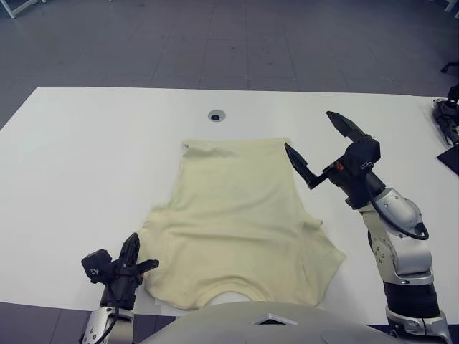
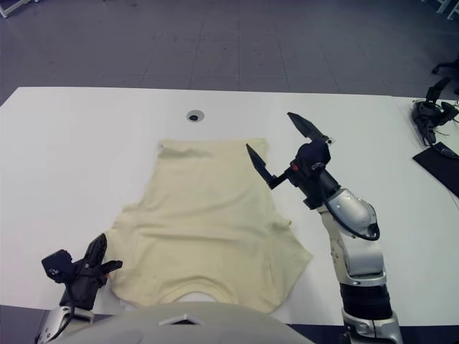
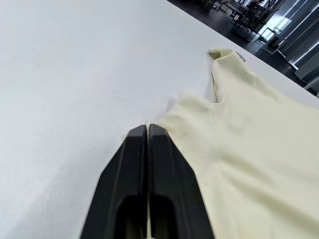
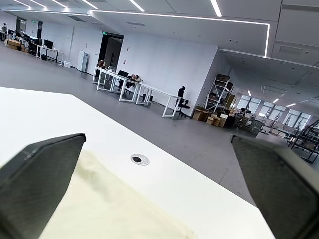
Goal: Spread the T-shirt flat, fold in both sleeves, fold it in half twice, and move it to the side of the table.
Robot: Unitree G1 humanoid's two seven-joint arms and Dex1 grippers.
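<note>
A pale yellow T-shirt (image 1: 240,215) lies spread on the white table (image 1: 86,165), collar toward me and hem at the far side. My left gripper (image 1: 136,261) sits low at the near left, shut on the tip of the shirt's left sleeve (image 3: 172,117); its black fingers (image 3: 129,174) are pressed together. My right gripper (image 1: 308,130) hangs above the table by the shirt's far right corner. It is wide open and holds nothing, with the hem (image 4: 99,199) below it.
A round cable hole (image 1: 216,115) sits in the table just beyond the hem. Black gear (image 2: 429,113) and a dark mat (image 2: 441,163) lie at the table's right edge. Bare tabletop stretches to the left and the far side.
</note>
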